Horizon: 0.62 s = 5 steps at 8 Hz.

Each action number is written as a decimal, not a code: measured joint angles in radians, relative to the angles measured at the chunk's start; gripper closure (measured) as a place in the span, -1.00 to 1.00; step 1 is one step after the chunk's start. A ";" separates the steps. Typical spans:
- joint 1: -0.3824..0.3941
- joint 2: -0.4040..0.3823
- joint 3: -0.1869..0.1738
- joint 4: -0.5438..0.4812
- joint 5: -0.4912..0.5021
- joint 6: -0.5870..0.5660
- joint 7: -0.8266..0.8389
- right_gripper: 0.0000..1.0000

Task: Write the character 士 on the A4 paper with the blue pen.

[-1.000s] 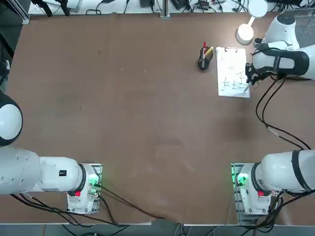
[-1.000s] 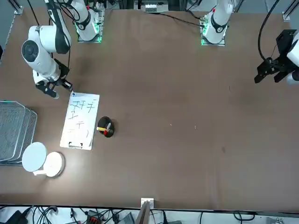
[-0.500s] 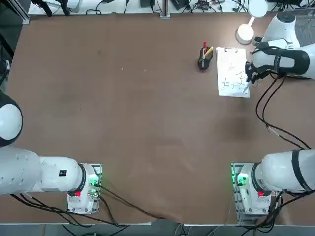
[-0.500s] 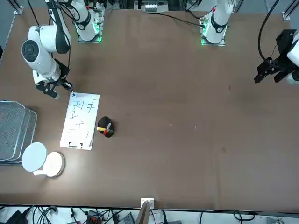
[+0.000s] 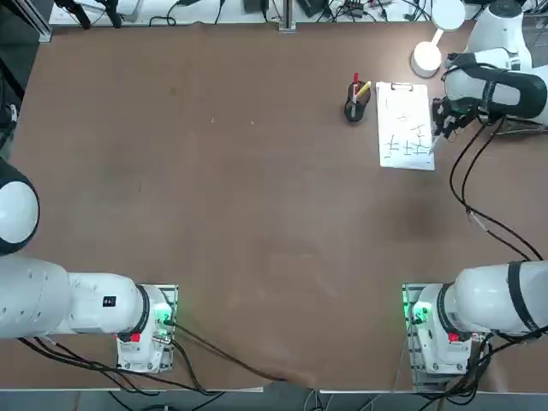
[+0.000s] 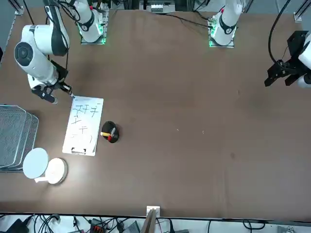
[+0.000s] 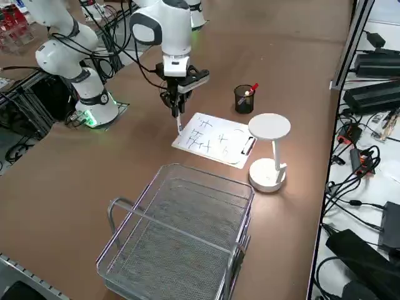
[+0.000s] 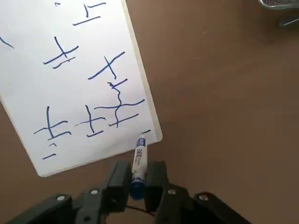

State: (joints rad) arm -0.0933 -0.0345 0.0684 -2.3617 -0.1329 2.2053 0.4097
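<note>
While the right gripper [image 8: 138, 179] pinches the blue pen [image 8: 138, 163] firmly between its two fingers, the pen's tip hangs just above the paper [image 8: 70, 84], at the corner nearest the arm. In the top view, the paper [image 5: 404, 124] lies at the upper right of the frame, with the gripper [image 5: 439, 127] beside its right edge. Several blue cross-like marks already crowd that end of the sheet. A black cup [image 5: 354, 104] holding a red pen and a yellow pen stands just left of the paper. A white lamp [image 5: 427, 53] sits above it.

Risks, as a judgement: the tip is so close to the sheet's edge that a stroke could run off onto the table [image 5: 214, 171]. New strokes could also overlap the existing marks and blur the character. Pressing down too hard might drag the sheet or tilt the pen in the grip.
</note>
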 joint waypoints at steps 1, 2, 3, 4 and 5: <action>-0.002 0.002 -0.011 0.000 0.000 0.000 -0.016 0.59; -0.005 0.006 -0.015 0.000 0.000 0.002 -0.025 0.59; -0.005 0.011 -0.016 0.000 0.000 0.007 -0.028 0.59; -0.005 0.018 -0.016 0.000 0.000 0.018 -0.030 0.59; -0.005 0.027 -0.016 -0.001 0.000 0.034 -0.031 0.59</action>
State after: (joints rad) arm -0.0985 -0.0075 0.0525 -2.3628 -0.1329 2.2390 0.3787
